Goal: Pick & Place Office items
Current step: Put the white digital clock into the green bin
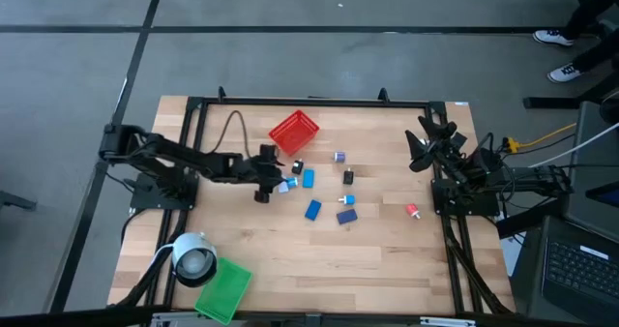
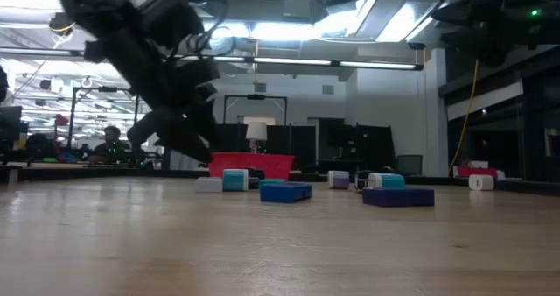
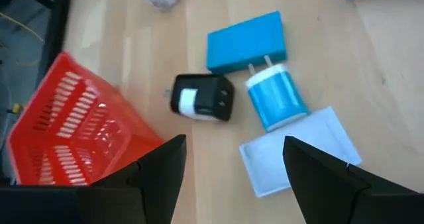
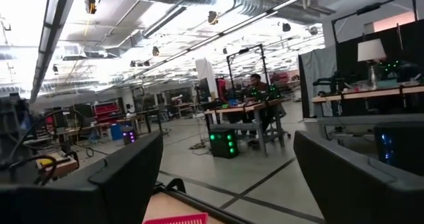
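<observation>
The office items lie scattered mid-table. By the red mesh basket (image 1: pixel 293 132) sit a black piece (image 3: pixel 202 98), a blue block (image 3: pixel 246 42), a blue plug-like cylinder (image 3: pixel 277 98) and a pale flat block (image 3: pixel 298 151). Farther right lie more blue pieces (image 1: pixel 312 210), a black bit (image 1: pixel 348 177), a purple-white bit (image 1: pixel 339 157) and a pink-red bit (image 1: pixel 413 211). My left gripper (image 1: pixel 269 180) hangs open just left of the near cluster, its fingers (image 3: pixel 162 174) standing apart over bare wood and the pale block's edge. My right gripper (image 1: pixel 426 143) is open and raised at the table's right edge.
The flat green tray (image 1: pixel 224 288) and a white round object (image 1: pixel 193 259) sit at the near left corner. The basket stands upright close to my left gripper. Bare wood spreads across the near middle. A black frame rims the table.
</observation>
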`<state>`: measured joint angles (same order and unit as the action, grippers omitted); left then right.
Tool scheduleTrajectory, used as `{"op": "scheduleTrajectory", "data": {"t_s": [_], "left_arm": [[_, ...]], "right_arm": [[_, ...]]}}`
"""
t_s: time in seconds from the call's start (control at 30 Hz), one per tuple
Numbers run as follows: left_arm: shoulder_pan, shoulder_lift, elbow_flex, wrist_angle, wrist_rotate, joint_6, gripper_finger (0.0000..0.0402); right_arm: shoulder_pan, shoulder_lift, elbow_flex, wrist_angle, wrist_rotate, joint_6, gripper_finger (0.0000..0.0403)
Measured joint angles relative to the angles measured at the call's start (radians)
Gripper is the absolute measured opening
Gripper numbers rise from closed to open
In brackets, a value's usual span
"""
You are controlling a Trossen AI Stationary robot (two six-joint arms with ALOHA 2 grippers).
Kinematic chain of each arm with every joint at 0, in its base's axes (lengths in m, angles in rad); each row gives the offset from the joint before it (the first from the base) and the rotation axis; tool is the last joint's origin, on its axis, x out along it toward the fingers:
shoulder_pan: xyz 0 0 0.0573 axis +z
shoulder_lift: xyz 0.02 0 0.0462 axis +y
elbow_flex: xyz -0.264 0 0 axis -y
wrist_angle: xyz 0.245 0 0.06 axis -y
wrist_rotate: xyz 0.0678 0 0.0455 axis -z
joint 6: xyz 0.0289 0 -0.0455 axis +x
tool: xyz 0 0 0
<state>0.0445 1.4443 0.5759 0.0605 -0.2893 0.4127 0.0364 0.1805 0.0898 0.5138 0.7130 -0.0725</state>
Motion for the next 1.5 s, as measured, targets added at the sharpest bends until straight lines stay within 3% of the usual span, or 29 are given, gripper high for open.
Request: {"op": "scheduleTrajectory", "data": {"t_s": [0.2, 0.53, 1.07, 1.5], "left_arm": [[-0.054, 0.044, 0.140, -0.282, -0.012, -0.047, 0.0247], [-0.105, 0.129, 0.212, -0.435, -0.055, 0.113, 0.0247], [-0.100, 0.200, 0.214, -0.332, -0.102, 0.326, 0.0247], [-0.008, 0.200, 0.213, -0.303, 0.017, 0.368, 0.0247]], "right_arm": [[0.000, 0.000, 0.000, -0.001, -0.028, 0.003, 0.0345], [0.001, 0.001, 0.000, 0.003, -0.080, 0.011, 0.0345], [0.001, 0.001, 0.000, 0.004, -0.104, 0.032, 0.0345], [0.001, 0.001, 0.000, 0.002, -0.131, 0.033, 0.0345]]}}
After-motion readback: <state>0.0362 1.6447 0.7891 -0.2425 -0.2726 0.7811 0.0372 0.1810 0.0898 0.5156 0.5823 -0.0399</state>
